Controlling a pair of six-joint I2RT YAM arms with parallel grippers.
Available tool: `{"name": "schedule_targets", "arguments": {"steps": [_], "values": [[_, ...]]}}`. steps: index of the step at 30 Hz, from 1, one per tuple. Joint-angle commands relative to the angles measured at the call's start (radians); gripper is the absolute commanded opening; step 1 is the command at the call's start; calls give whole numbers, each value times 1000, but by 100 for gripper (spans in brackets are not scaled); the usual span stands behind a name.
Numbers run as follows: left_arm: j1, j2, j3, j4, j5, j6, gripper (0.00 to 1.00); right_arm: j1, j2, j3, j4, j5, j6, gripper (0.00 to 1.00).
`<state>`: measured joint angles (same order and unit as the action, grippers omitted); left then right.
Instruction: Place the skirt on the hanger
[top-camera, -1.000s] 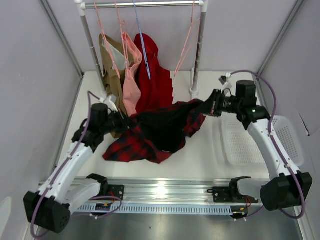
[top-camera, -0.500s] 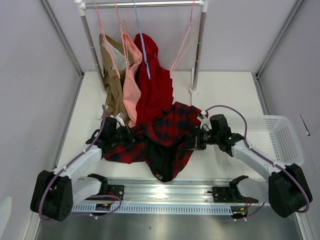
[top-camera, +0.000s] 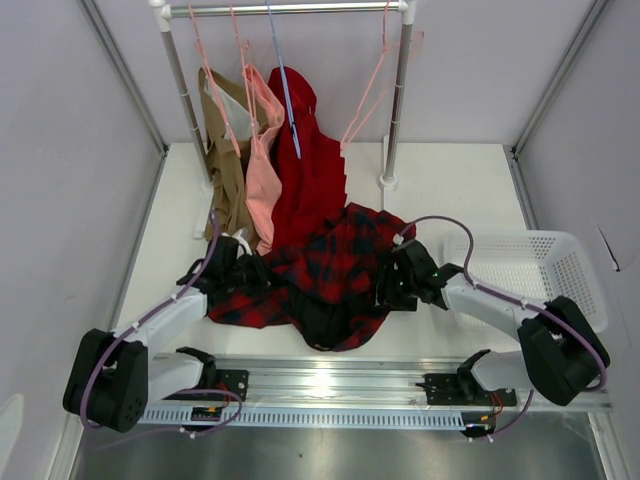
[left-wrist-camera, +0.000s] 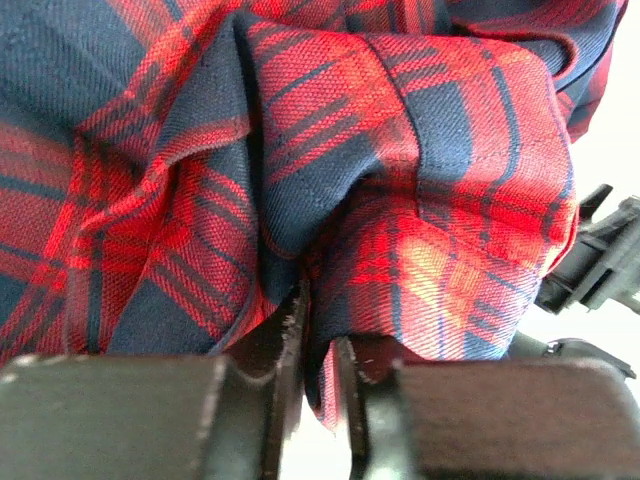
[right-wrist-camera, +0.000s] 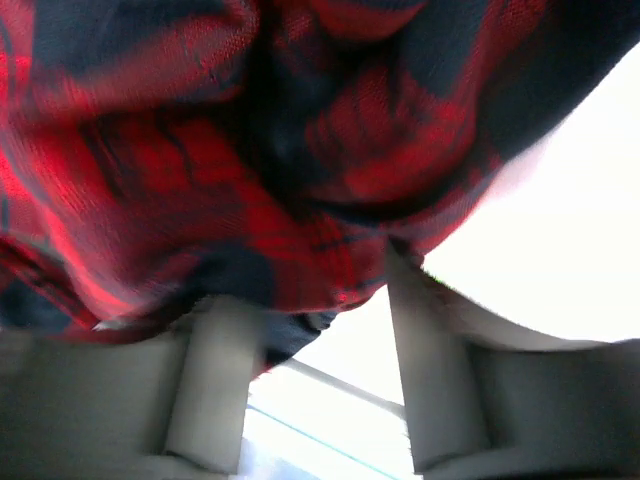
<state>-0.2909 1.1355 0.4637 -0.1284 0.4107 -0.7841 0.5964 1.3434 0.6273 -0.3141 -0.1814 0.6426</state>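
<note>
Tabletop (top-camera: 450, 180) bears the bunched skirt (top-camera: 340, 265), lying lengthwise left to right.

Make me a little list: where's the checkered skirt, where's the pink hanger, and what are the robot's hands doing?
skirt: crumpled on the table
hanger: pale pink, empty, hanging at the right end of the rail
left gripper: fingers nearly together, a skirt fold between them
right gripper: open, skirt beneath its fingers
task: skirt not yet on the hanger

The skirt (top-camera: 345, 262) lies crumpled on the white table (top-camera: 455, 185), near its front edge. A basket (top-camera: 560, 262) sits right; a rack (top-camera: 389, 182) stands behind.
</note>
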Motion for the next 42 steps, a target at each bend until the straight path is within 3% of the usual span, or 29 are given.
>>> {"name": "schedule_targets", "arguments": {"steps": [1,6,18,31,32,35,42], "values": [[-28,-55,38,-46,-61,45,22,51,-82,80,-107,169,-14,66],[-62,-89,52,-89,-108,59,30,111,-159,179,-244,276,-5,77],[-88,-143,98,-171,-139,112,52,144,-271,265,-394,385,35,77],[-90,-218,285,-359,-144,246,65,161,-266,316,-424,419,19,76],[-93,-223,337,-381,-132,255,71,161,-267,331,-433,422,17,76],[-117,-237,400,-434,-134,293,72,161,-268,363,-445,427,5,76],[-302,-139,803,-493,-289,382,74,152,-277,399,-457,427,-17,76]]}}
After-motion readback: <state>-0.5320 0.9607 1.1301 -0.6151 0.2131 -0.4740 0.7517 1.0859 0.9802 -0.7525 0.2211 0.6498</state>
